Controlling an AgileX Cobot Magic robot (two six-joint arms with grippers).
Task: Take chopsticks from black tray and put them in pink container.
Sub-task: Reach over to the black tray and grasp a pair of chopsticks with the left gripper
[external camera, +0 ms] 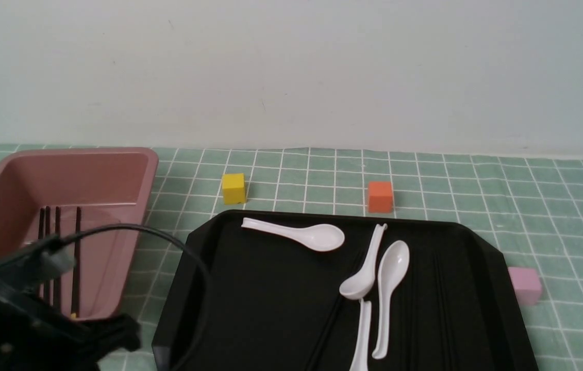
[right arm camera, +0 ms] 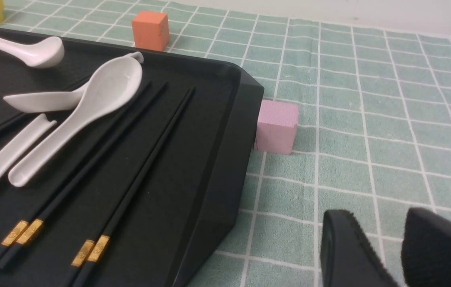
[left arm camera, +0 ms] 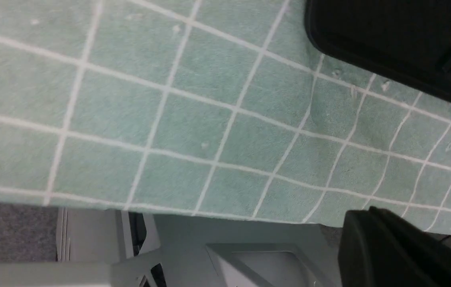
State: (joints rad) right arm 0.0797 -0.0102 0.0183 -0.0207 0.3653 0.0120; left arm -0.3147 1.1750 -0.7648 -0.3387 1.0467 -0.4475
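Observation:
The black tray [external camera: 260,288] fills the middle of the table. In the right wrist view two pairs of black chopsticks [right arm camera: 158,140] with gold ends lie along its right side, near the rim [right arm camera: 225,159]. Another stick runs under the spoons. The pink container [external camera: 116,170] stands at far left with several chopsticks [external camera: 77,257] in it. My left gripper [external camera: 118,332] hangs in front of the tray, fingers together and holding nothing [left arm camera: 369,213]. My right gripper [right arm camera: 379,215] is open over the cloth to the right of the tray, out of the front view.
Several white soup spoons [external camera: 392,273] lie in the tray, partly over the chopsticks. A yellow cube [external camera: 233,188] and an orange cube [external camera: 380,196] stand behind it. A pale pink cube [right arm camera: 276,125] touches its right rim. The table's front edge [left arm camera: 209,211] is close under my left gripper.

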